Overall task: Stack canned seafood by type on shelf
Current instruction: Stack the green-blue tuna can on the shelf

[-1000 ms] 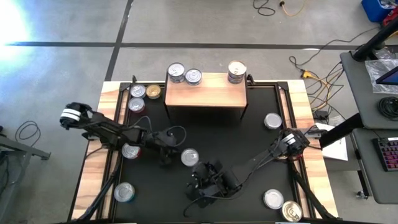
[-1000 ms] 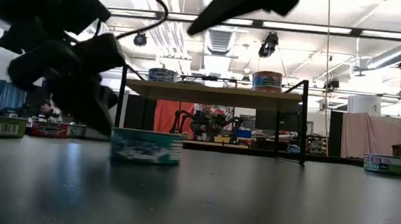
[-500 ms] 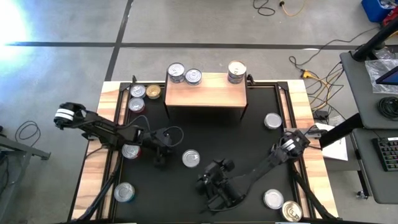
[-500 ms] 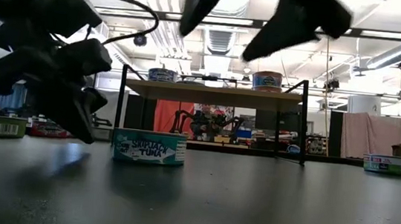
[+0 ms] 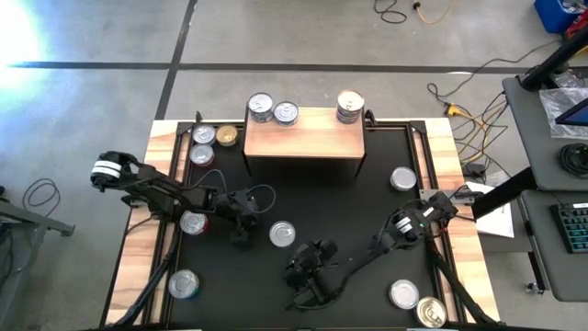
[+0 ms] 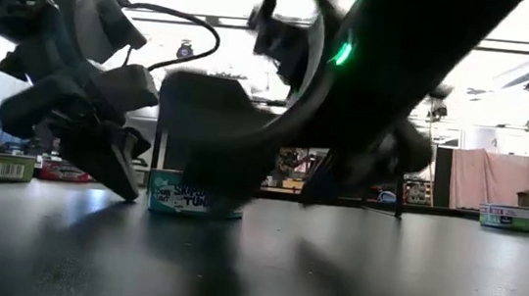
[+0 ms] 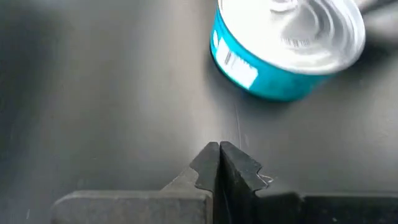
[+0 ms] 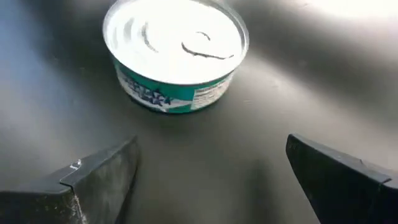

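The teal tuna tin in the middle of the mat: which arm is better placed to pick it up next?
Probably the right. The right gripper is open, with the teal tin just ahead between its fingers. The left gripper is shut beside the tin.

bench (image 5: pixel 138 248): light wood edges, covered by a black mat (image 5: pixel 367 211); shelf (image 5: pixel 303 138): light wood top on black legs, standing at the mat's far edge; on the shelf: two silver-topped tins (image 5: pixel 261 108) side by side at its left end, one stack of tins (image 5: pixel 348 107) at its right end; on the mat: teal-labelled tin (image 5: pixel 282 233) near the middle; three tins (image 5: pixel 203 135) clustered left of the shelf; tin (image 5: pixel 402 178) at right; two tins (image 5: pixel 404 294) at the near right corner; tin (image 5: pixel 183 285) at near left.
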`<state>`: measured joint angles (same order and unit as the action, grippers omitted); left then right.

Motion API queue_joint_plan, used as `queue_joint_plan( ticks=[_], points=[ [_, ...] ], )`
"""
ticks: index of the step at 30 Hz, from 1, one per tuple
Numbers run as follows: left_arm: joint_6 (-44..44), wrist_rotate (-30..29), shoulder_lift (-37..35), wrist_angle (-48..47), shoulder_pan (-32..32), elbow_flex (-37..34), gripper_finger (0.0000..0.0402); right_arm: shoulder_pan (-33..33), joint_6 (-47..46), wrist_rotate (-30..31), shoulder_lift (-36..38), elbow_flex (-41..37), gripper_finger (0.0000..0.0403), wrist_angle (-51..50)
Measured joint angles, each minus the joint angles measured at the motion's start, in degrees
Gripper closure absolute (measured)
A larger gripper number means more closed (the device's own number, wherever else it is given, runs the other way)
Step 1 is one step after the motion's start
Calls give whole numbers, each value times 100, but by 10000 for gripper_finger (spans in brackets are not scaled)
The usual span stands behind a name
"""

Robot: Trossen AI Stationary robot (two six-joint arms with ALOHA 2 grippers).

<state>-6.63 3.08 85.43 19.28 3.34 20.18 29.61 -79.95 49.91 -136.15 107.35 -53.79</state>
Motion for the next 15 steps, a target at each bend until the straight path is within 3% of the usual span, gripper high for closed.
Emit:
queue_joint_plan(
  ticks=[5, 9, 15],
  points=[
    [-144, -161, 668, 718, -3, 191, 400, -250, 473, 115, -205, -10, 3, 1007],
    [-139, 123, 1061, 796, -16, 475, 400, -429, 1056, 182, -324, -22, 3, 1892],
    [-110, 217, 1269, 743, -14, 759, 400, -613, 1094, 421, -417, -51, 3, 2176]
  ],
)
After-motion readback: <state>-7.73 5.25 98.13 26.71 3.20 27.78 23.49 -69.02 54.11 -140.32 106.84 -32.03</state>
